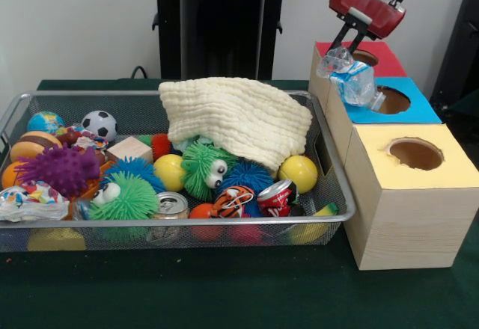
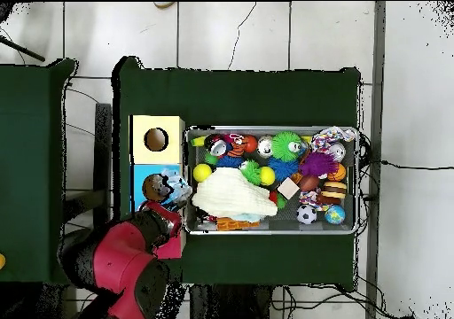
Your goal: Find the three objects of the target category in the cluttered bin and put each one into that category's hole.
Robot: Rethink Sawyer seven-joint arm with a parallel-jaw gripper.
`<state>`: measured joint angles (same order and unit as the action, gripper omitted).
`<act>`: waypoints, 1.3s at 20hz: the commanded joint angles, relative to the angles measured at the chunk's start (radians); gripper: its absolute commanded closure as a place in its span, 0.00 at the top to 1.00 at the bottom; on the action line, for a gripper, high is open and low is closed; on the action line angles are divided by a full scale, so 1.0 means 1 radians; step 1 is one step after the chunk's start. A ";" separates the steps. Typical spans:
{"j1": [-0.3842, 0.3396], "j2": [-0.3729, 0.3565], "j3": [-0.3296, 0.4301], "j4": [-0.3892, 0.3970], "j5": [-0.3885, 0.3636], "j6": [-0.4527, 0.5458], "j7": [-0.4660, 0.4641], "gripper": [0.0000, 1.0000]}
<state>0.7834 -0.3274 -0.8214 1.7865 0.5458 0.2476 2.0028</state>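
Observation:
My gripper (image 1: 343, 48) is shut on a crumpled clear plastic bottle with a blue label (image 1: 353, 80). It holds the bottle tilted above the red-topped box (image 1: 389, 60) and the blue-topped box (image 1: 419, 108), next to the blue box's hole (image 1: 394, 99). The bin (image 1: 187, 220) is a silver wire-mesh basket left of the boxes, full of toys, balls and two crushed cans (image 1: 277, 197). In the overhead view the bottle (image 2: 179, 190) hangs at the edge of the blue box (image 2: 142, 184), beside the bin (image 2: 270, 128).
A yellow-topped box with a hole (image 1: 415, 153) stands nearest the camera. A cream cloth (image 1: 236, 116) covers part of the bin's contents. Yellow balls (image 1: 299, 172), fuzzy green toys (image 1: 202, 166), a purple spiky ball (image 1: 61, 170) and a soccer ball (image 1: 99, 125) lie around it. My arm (image 2: 124, 258) covers the red box from overhead.

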 commanded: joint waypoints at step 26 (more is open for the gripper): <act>0.075 0.113 -0.007 -0.142 0.138 0.258 0.371 1.00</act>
<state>0.8659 -0.2487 -0.8911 1.6962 0.6291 0.3739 2.0153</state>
